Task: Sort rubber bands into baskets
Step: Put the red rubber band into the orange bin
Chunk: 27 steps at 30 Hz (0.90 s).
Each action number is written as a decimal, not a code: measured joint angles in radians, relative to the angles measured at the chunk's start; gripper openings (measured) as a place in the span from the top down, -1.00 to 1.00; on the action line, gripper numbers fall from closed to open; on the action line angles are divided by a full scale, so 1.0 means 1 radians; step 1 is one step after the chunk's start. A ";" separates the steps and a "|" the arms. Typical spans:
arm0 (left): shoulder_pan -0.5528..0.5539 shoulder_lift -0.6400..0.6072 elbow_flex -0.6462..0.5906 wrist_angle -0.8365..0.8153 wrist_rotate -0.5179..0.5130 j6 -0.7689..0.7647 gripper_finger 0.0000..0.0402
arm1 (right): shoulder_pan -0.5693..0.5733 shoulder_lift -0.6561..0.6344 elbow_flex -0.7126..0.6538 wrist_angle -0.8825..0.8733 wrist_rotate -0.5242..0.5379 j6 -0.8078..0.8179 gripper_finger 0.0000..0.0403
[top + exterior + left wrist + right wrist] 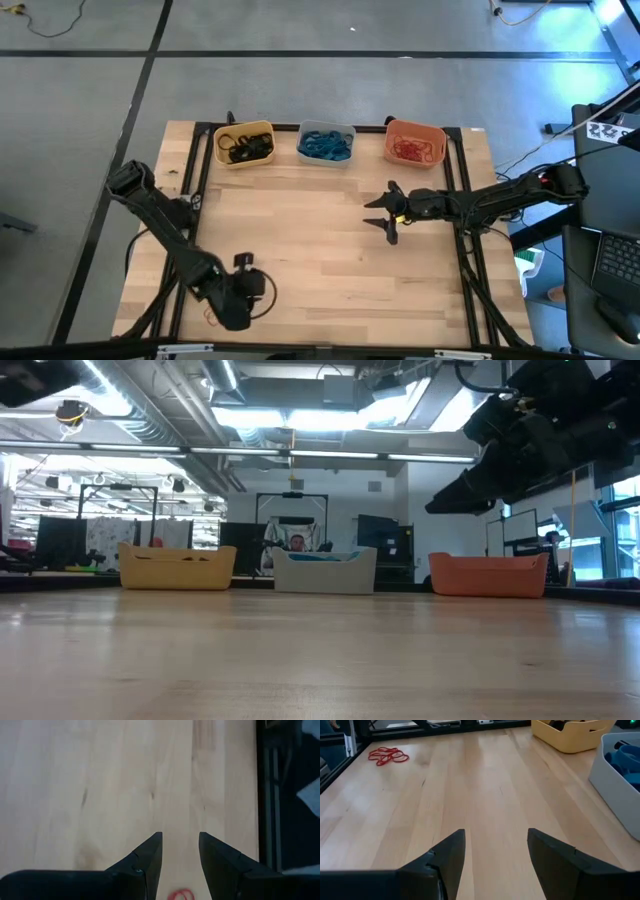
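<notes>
One little clump of red rubber bands (pixel 388 755) was left near the table's near-left corner, right under the left gripper (pixel 180 851), whose jaws stood apart and empty. Right gripper (pixel 388 213) hung half open mid-table. Floppy, light stuff; probably best pinched through the clump's middle.

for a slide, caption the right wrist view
Open right gripper over bare table, red rubber bands lying far off.
</notes>
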 joint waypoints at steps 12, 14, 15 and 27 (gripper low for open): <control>-0.066 0.141 0.000 -0.039 0.078 -0.081 0.38 | 0.000 0.000 0.000 -0.014 0.001 0.002 -0.07; -0.077 0.155 0.000 -0.062 0.111 -0.107 0.38 | 0.000 0.000 0.000 -0.014 0.001 0.002 -0.07; -0.082 0.162 0.000 -0.085 0.121 -0.124 0.38 | 0.000 0.000 0.000 -0.014 0.001 0.002 -0.07; -0.118 0.177 -0.087 -0.032 0.142 -0.200 0.38 | 0.000 0.000 0.000 -0.016 0.024 0.001 -0.07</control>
